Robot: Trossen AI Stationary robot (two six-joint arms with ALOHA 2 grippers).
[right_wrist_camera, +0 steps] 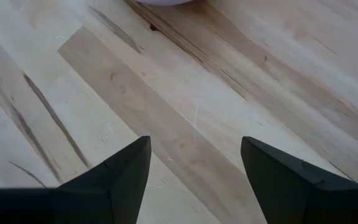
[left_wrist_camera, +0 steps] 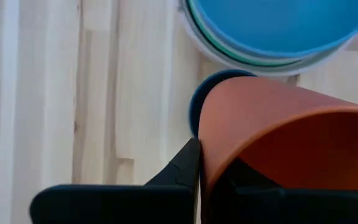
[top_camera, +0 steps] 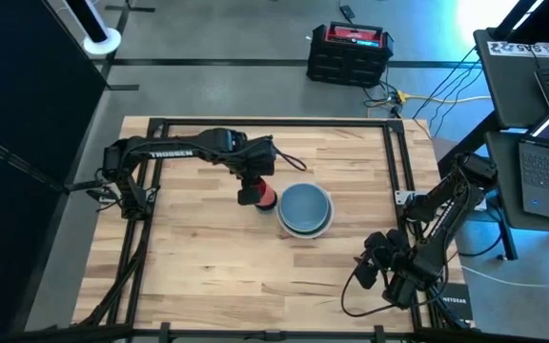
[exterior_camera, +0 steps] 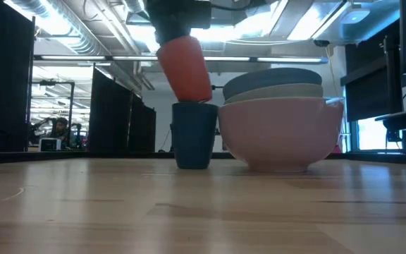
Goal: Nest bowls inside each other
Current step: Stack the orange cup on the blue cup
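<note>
A tiny red bowl (exterior_camera: 185, 67), tall like a cup, hangs tilted over a tiny navy bowl (exterior_camera: 194, 134) that stands on its base on the table. My left gripper (top_camera: 253, 195) is shut on the red bowl. Whether the red bowl's lower end touches the navy rim, I cannot tell. Just to the right stands a stack of wide bowls (exterior_camera: 280, 127): a pale pink one at the bottom, a pale grey one in it and a light blue one (top_camera: 305, 208) on top. My right gripper (right_wrist_camera: 194, 155) waits open over bare table near the front right corner (top_camera: 375, 265). My left gripper holds the red bowl by its wall at the rim (left_wrist_camera: 205, 163), one finger (left_wrist_camera: 188, 165) outside and the other inside the hollow. The fingers come from above, slanting down. The bowl is lifted clear of the table and tilted, its closed end down toward the navy bowl (left_wrist_camera: 197, 99).
A black frame (top_camera: 394, 162) runs around the wooden table top. The stack of bowls (left_wrist_camera: 278, 31) stands close beside the navy bowl. Bare wood lies on the left and near sides of the table. The edge of the pink bowl (right_wrist_camera: 163, 2) shows in the right wrist view.
</note>
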